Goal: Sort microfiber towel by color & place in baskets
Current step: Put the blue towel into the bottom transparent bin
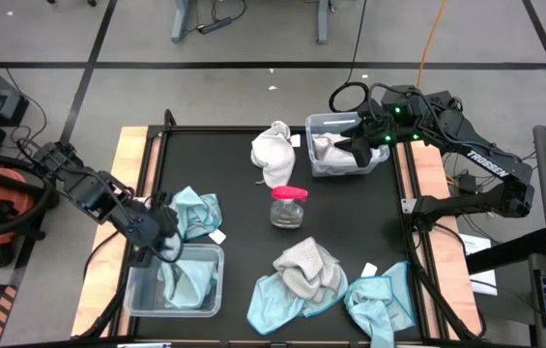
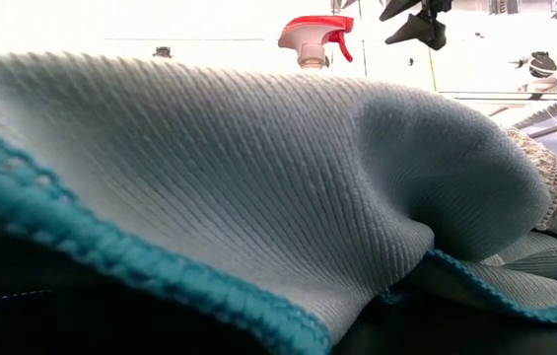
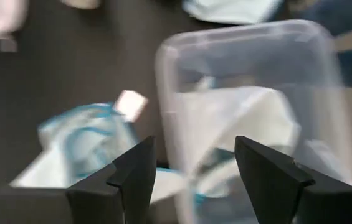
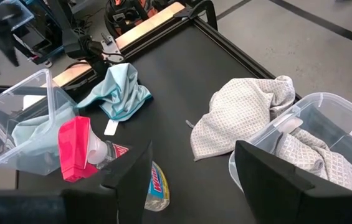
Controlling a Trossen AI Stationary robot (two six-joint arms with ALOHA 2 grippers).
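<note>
Towels here are soft, light and floppy, so each should bunch up when pinched at a raised fold. By the bench's left edge, the left gripper hangs with fingers apart over the clear plastic tub in the near-left corner, which holds a pale blue microfiber towel. Another pale blue towel lies just beside that tub. Farther right, a grey-white towel lies loose near the far edge. Then the right gripper, fingers apart, hangs over the second clear tub, holding a grey-white towel.
</note>
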